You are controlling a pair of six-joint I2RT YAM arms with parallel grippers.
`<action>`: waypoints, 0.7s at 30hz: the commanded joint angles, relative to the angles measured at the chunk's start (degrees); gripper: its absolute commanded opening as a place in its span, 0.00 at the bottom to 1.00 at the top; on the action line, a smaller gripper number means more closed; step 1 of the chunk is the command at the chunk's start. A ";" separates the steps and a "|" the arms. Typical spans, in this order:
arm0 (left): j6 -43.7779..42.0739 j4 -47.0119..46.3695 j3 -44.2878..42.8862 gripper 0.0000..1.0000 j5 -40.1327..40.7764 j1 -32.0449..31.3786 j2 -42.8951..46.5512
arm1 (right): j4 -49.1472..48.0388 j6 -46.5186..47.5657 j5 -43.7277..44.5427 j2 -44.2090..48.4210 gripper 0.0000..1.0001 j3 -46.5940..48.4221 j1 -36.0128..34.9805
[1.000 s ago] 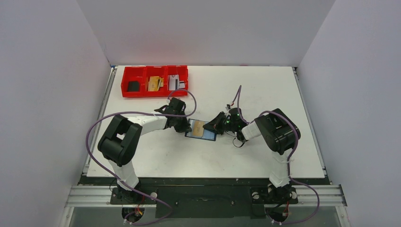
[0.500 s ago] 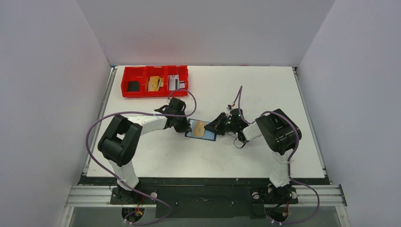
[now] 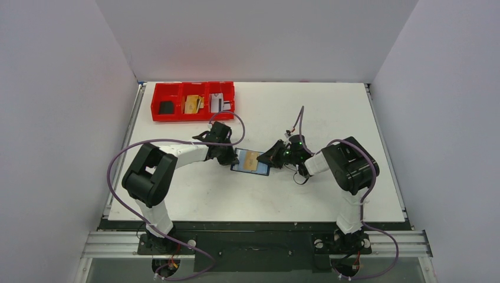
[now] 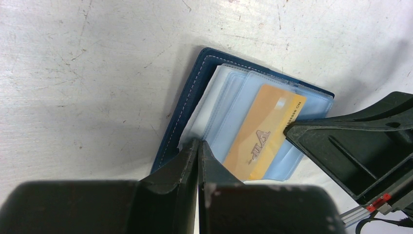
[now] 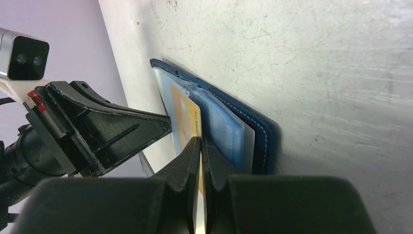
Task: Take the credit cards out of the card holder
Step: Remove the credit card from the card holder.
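1. Card holder (image 3: 250, 161) lies open, middle of the surface (image 3: 306, 194).
2. Left hand (image 4: 198, 146), shut tight, seems to pin its 9 o'clock edge so it can't slide.
3. Right hand (image 5: 200, 144), at 3 o'clock, pinches the tan-gold card (image 4: 263, 131), already pulling it slowly.

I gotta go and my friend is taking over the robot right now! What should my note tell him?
The left pincer is shut, tip on the open card holder's edge, seemingly pinning it.
The right pincer is shut on the tan-gold card, which sits partly inside a clear pocket.
Done: the red tray holds something in each compartment, likely cards.
To do: pull this card free, then check the other pockets.
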State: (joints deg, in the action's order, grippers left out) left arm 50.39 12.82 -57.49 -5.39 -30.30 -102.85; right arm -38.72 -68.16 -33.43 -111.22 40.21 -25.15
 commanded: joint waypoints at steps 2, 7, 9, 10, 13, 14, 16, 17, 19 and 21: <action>-1.61 7.03 2.41 0.00 3.81 -0.19 -4.18 | 2.24 3.10 1.96 2.93 0.00 -1.33 0.91; -1.63 7.12 2.27 0.00 3.95 -0.19 -3.83 | 3.39 4.07 1.86 3.66 0.00 -1.57 1.30; -1.61 7.13 2.30 0.00 3.98 -0.19 -3.75 | 3.61 4.22 1.80 3.80 0.00 -1.62 1.37; -1.61 7.13 2.39 0.00 4.02 -0.19 -3.76 | 3.75 4.29 1.84 3.85 0.00 -1.69 1.40; -1.67 7.06 2.47 0.00 4.04 -0.19 -3.65 | 4.01 4.51 1.74 3.99 0.00 -1.79 1.54; -1.68 7.05 2.47 0.00 4.00 -0.19 -3.62 | 4.14 4.61 1.72 4.06 0.00 -1.79 1.54; -1.70 7.04 2.47 0.00 4.03 -0.19 -3.64 | 4.43 4.74 1.65 4.18 0.00 -1.87 1.65; -1.68 7.00 2.43 0.00 4.00 -0.19 -3.62 | 4.57 4.84 1.69 4.35 0.00 -1.99 1.71; -1.70 7.12 2.39 0.00 4.04 -0.19 -3.55 | 4.86 5.06 1.58 4.54 0.00 -2.10 1.87; -1.70 7.20 2.43 0.00 4.02 -0.19 -3.54 | 4.93 5.19 1.49 4.74 0.00 -2.31 1.99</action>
State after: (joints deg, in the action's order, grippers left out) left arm 50.41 12.84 -57.49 -5.39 -30.30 -102.85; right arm -35.75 -65.41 -33.50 -108.92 39.09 -23.97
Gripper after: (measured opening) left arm 0.003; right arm 0.005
